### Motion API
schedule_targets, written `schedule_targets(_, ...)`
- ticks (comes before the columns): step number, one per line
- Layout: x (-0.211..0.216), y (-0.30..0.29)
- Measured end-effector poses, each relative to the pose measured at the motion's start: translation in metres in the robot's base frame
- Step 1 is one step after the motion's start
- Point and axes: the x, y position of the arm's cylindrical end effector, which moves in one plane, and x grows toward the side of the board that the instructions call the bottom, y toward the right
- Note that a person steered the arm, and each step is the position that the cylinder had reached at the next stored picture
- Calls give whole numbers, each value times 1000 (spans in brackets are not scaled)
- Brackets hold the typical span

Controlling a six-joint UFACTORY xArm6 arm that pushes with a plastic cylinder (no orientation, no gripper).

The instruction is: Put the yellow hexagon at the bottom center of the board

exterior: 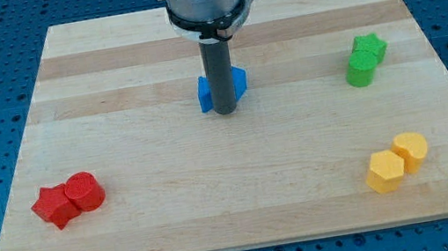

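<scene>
The yellow hexagon (385, 172) lies near the board's bottom right, touching a yellow heart (411, 150) on its upper right. My tip (225, 110) stands at the board's upper middle, in front of a blue block (207, 92) that it partly hides. The tip is far to the left of and above the yellow hexagon.
A green star (370, 47) and a green cylinder (361, 68) sit together at the upper right. A red star (53, 205) and a red cylinder (84, 191) sit together at the lower left. The wooden board (237, 212) lies on a blue perforated table.
</scene>
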Motion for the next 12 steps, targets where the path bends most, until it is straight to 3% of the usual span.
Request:
schedule_targets(3, 26, 26)
schedule_targets(5, 35, 119)
schedule_targets(8, 81, 249)
schedule_targets(10, 148, 261)
schedule_targets(12, 158, 227)
